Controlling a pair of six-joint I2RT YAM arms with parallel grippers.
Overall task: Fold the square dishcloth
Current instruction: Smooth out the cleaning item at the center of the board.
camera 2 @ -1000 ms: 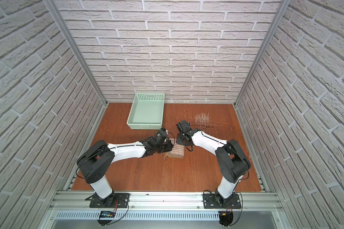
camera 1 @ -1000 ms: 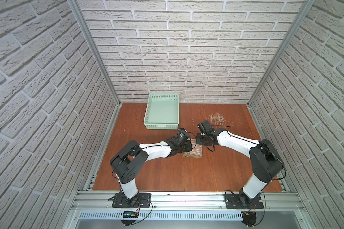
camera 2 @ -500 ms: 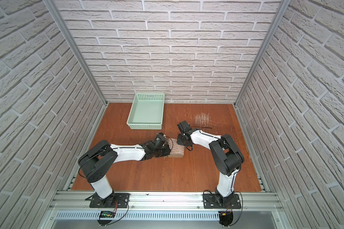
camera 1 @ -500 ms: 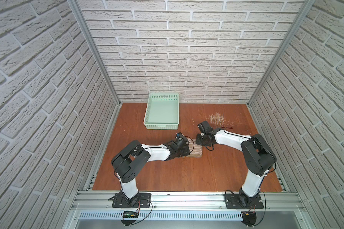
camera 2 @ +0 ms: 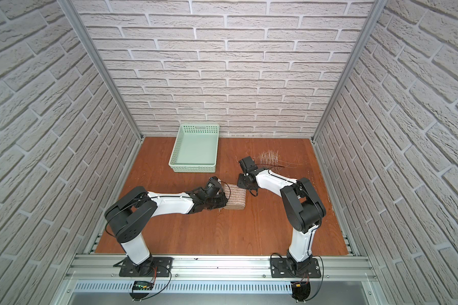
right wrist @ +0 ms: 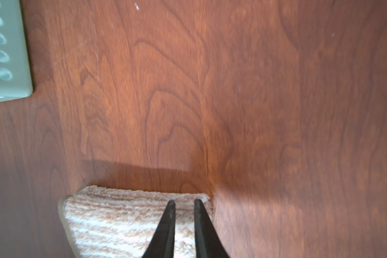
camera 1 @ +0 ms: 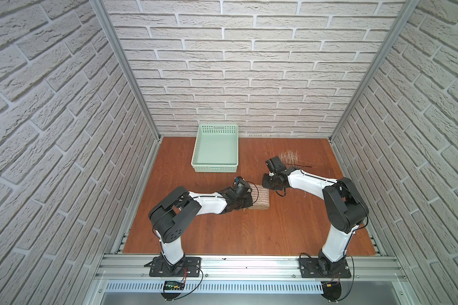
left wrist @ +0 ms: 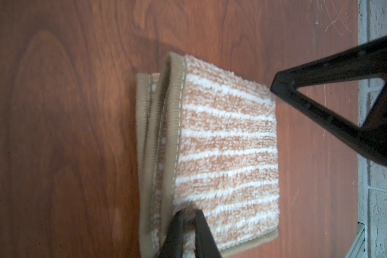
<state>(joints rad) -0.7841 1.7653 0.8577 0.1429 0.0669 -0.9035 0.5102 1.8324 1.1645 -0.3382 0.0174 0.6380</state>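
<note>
The square dishcloth (camera 1: pixel 262 196) (camera 2: pixel 237 199) lies folded into a small thick rectangle in the middle of the wooden table, tan with white stripes (left wrist: pixel 228 145) (right wrist: pixel 121 223). My left gripper (left wrist: pixel 189 215) is at its left near corner (camera 1: pixel 249 207), shut on a bunched bit of the top layer beside the brown hems. My right gripper (right wrist: pixel 183 202) is down on the far right corner (camera 1: pixel 266 183). Its fingers stand a narrow gap apart with pile between them. One right finger (left wrist: pixel 299 93) touches that corner in the left wrist view.
A mint-green basket (camera 1: pixel 214 169) (camera 2: pixel 193 167) (right wrist: pixel 7 55) stands just behind the cloth toward the back wall. Loose straw-like fibres (camera 1: pixel 288 157) lie behind the right wrist. Brick walls and metal posts close in the table (camera 1: pixel 249 232).
The cloth's lifted, lumpy top has come down flat. My left gripper sank lower onto it and my right arm's elbow drew in. Little has moved in the last half second.
</note>
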